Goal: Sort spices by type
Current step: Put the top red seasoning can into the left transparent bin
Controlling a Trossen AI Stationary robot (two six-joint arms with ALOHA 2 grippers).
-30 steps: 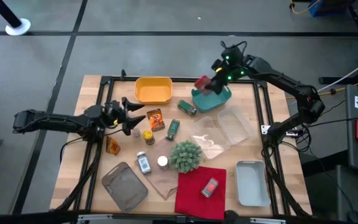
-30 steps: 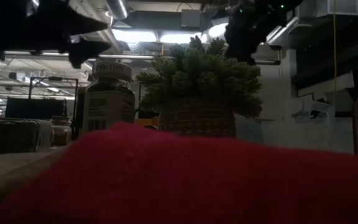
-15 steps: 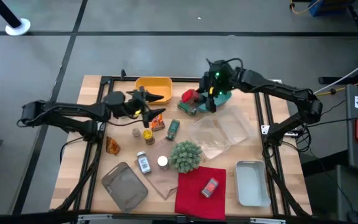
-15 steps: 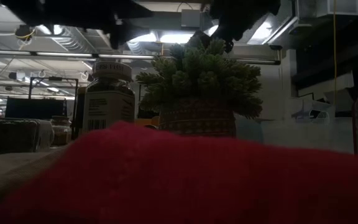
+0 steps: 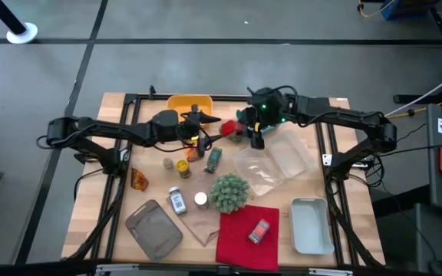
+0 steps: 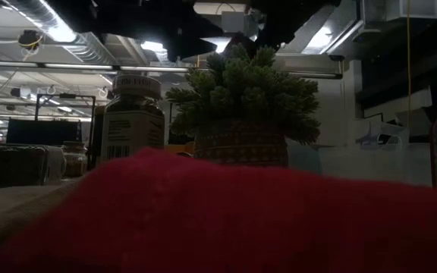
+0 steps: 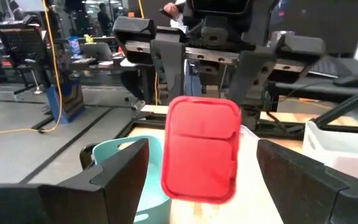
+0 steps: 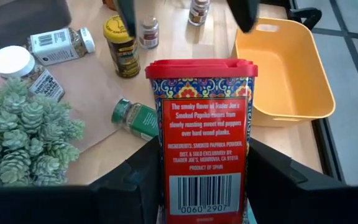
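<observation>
Red paprika tin [image 8: 201, 140] held on its side between the fingers of the right gripper [image 5: 245, 127], above the bench [image 5: 336, 184] beside the teal bin [image 7: 114, 163]. Left gripper [image 5: 215, 129], fingers spread wide, faces the tin from just in front without touching it. Yellow bin [image 8: 286, 65] lies beyond the tin, and the green jar [image 8: 133, 117] below it beside the plant ball [image 8: 20, 130].
</observation>
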